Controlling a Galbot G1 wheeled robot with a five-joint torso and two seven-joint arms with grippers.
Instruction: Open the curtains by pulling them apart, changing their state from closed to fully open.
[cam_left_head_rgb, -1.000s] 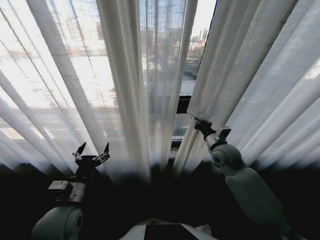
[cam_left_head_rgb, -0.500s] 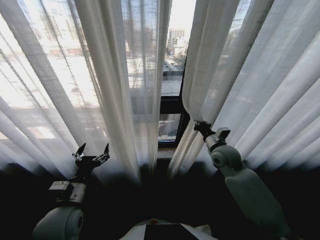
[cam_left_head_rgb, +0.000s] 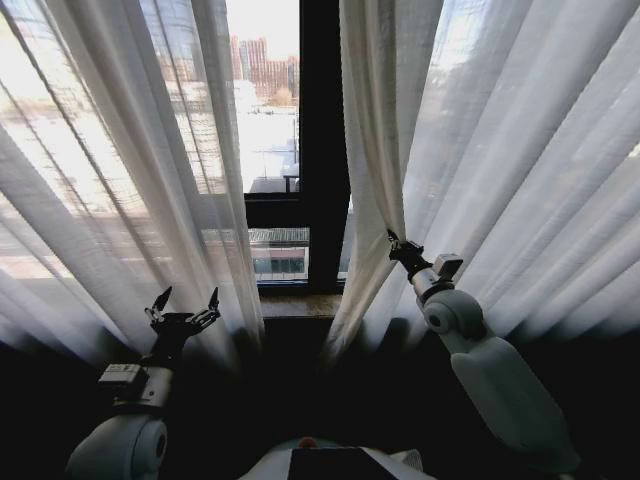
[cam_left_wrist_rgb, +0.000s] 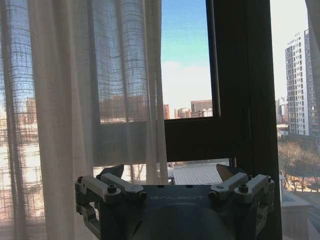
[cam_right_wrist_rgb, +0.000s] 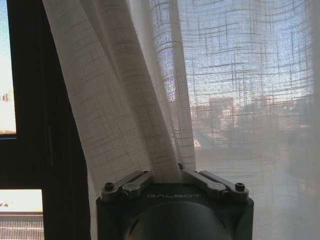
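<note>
Indoors, at a tall window, a dark window frame (cam_left_head_rgb: 322, 140) stands exposed between two sheer curtains, with city towers and a bright sky beyond the glass. Pleated and translucent, the left curtain panel (cam_left_head_rgb: 120, 170) hangs clear of the central bar, while the right curtain panel (cam_left_head_rgb: 480, 150) is drawn aside, its inner edge bunched. The right gripper (cam_left_head_rgb: 395, 243) is closed tight on that gathered fabric (folds fan upward from the pinch). The left gripper (cam_left_head_rgb: 184, 300), fingers spread wide and holding nothing, hovers low before the left panel.
</note>
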